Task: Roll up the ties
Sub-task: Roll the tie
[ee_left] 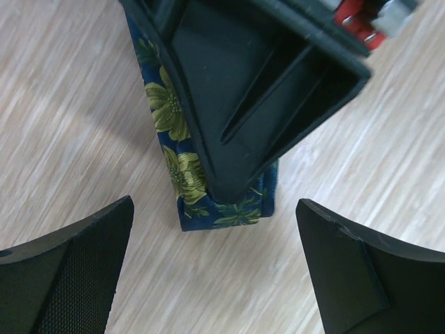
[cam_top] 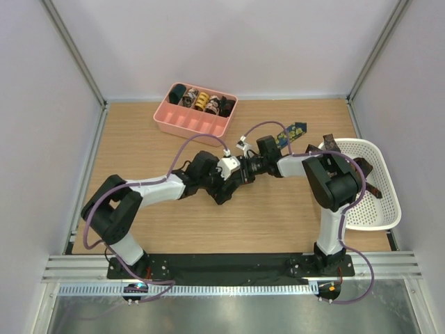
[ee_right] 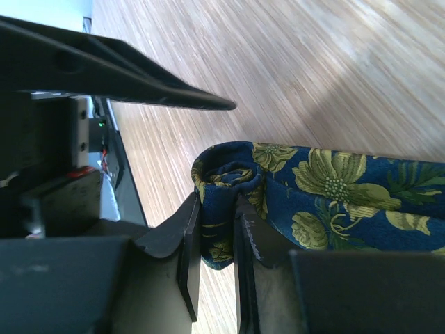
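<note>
A navy tie with yellow-green flower print (cam_top: 292, 132) lies on the wooden table, running from its pointed end at the back right toward the centre. My right gripper (ee_right: 217, 243) is shut on its near end, which is rolled into a small coil (ee_right: 226, 174). In the top view the right gripper (cam_top: 243, 172) meets my left gripper (cam_top: 224, 186) at the table's centre. My left gripper (ee_left: 215, 278) is open and empty, its fingers spread just in front of the tie's pinched end (ee_left: 222, 209). The right gripper's finger (ee_left: 250, 104) covers most of the tie there.
A pink tray (cam_top: 182, 124) at the back holds several rolled ties. A white basket (cam_top: 389, 209) at the right edge holds more dark ties. Purple cables loop over both arms.
</note>
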`<action>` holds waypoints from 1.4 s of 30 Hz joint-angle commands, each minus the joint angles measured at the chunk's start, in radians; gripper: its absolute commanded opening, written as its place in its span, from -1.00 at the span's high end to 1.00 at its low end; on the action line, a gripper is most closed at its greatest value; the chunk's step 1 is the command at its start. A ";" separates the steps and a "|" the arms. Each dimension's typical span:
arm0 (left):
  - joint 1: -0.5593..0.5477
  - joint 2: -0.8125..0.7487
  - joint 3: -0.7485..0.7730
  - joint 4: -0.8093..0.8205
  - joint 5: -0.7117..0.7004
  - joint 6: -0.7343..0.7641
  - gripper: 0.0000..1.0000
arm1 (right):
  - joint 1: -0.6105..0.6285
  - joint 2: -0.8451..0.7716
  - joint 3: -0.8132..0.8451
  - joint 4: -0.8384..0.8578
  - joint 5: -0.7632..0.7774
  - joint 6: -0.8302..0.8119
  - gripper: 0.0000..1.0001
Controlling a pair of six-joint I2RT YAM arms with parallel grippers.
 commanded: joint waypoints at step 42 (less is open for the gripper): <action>-0.042 0.239 0.266 -0.303 -0.080 0.054 0.06 | -0.065 0.012 -0.015 0.030 0.064 0.032 0.26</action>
